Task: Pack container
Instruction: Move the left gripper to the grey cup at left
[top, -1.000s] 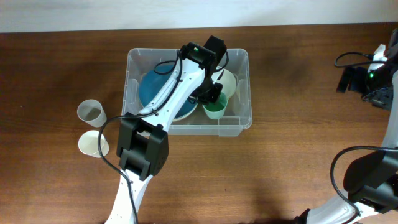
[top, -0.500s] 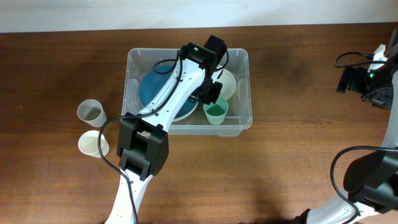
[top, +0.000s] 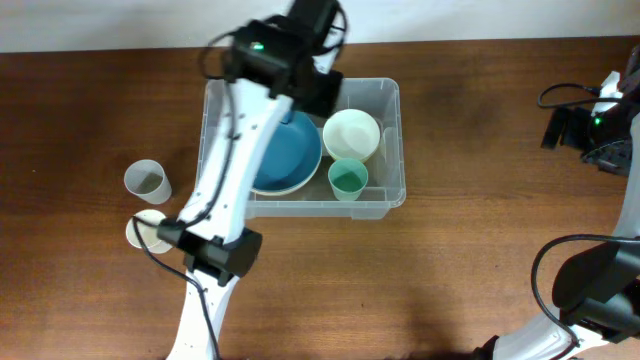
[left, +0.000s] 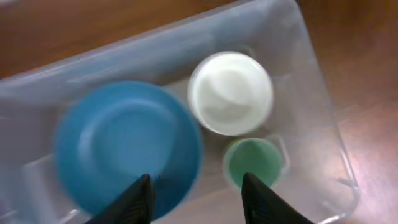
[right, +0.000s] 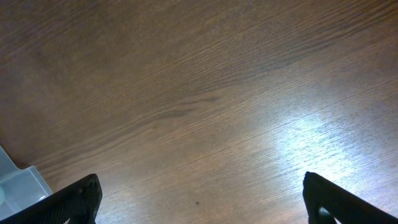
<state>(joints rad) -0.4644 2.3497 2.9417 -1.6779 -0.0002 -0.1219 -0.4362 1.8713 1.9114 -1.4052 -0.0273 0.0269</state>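
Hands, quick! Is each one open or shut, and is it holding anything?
Left hand: open, holding nothing.
Right hand: wide open, holding nothing.

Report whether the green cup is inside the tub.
Inside: the green cup stands upright within the tub walls, beside the white bowl.

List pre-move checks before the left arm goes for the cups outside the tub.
1. Left tool empty, jaws apart: ok.
2. Green plastic cup upright inside clear rectangular plastic tub: ok.
3. Round blue dish and round white bowl inside tub: ok.
4. Grey translucent cup upright on wooden table: ok.
5. Pale cream cup upright, partly hidden by left arm: cannot tell.
6. Right tool open, apart from tub: ok.
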